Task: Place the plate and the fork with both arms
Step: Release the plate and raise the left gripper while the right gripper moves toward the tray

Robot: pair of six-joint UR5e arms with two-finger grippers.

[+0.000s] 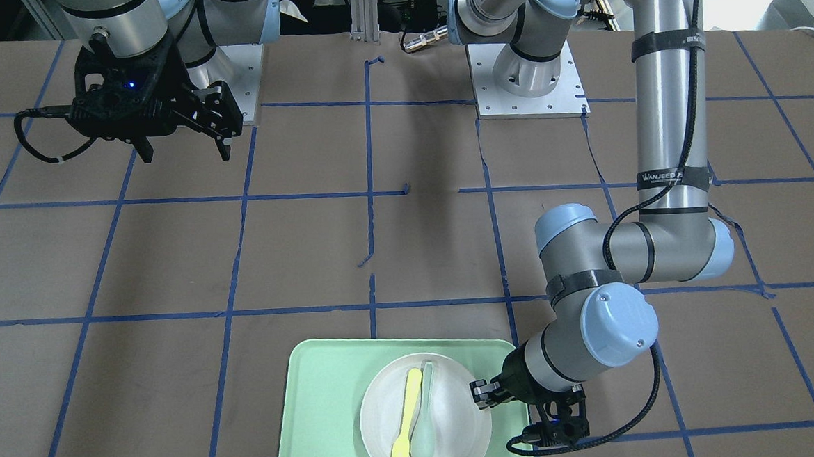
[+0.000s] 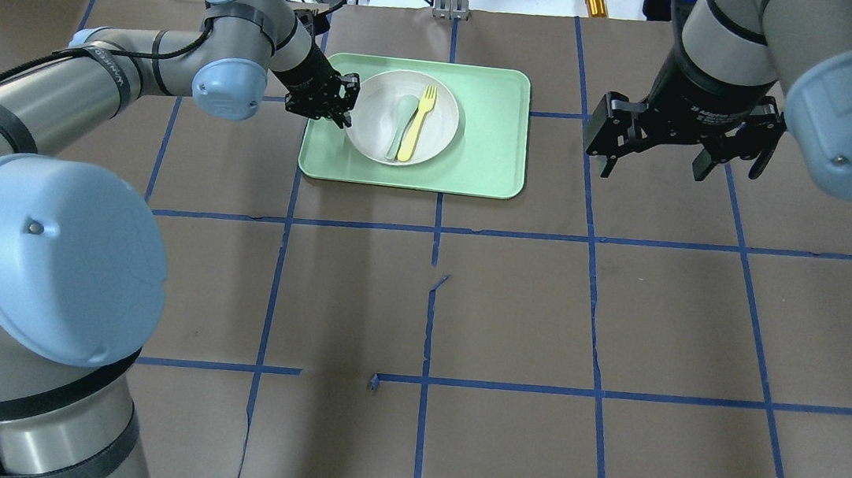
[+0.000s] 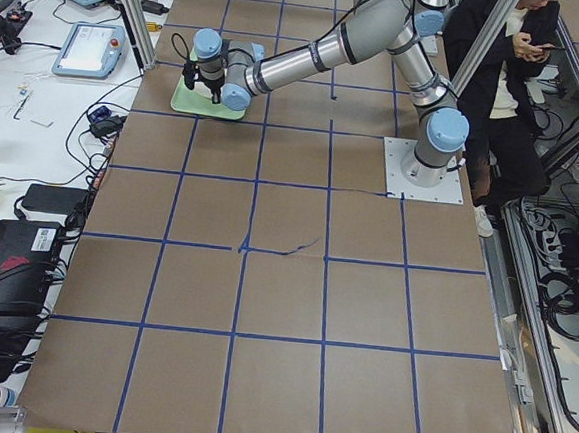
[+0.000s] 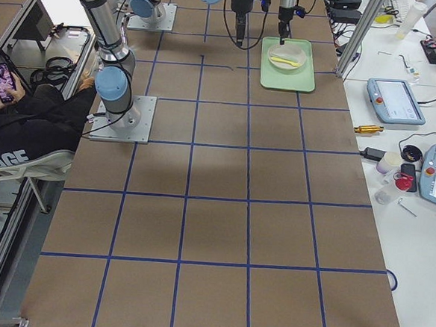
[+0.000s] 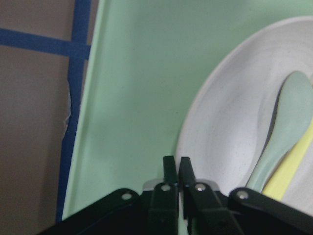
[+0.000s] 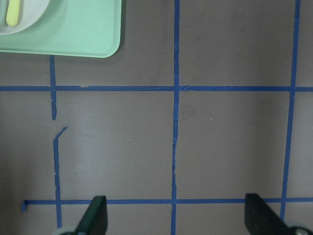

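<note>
Closest to the lens in the left wrist view, the left gripper [image 5: 177, 169] has its fingers drawn almost together at the rim of the plate [image 5: 230, 122], and they appear to pinch it. The plate sits on the tray [image 5: 137, 98], toward the tray's end on the robot's left. The fork [image 2: 416, 123] lies across the plate, and a pale spoon [image 2: 399, 121] lies just beside the fork.

The step in hand looks like the release of the plate, already set on the tray. The next move likely calls for easing the fingers open and away from the plate, since both utensils lie loose on it and could slide.

The right gripper [image 2: 651, 168] hangs with jaws spread wide and empty over bare table [image 6: 220, 147], well apart from the tray's other end. It would have to come over the tray to take the fork. The spoon crowds the fork, so a pinch there risks catching both.
</note>
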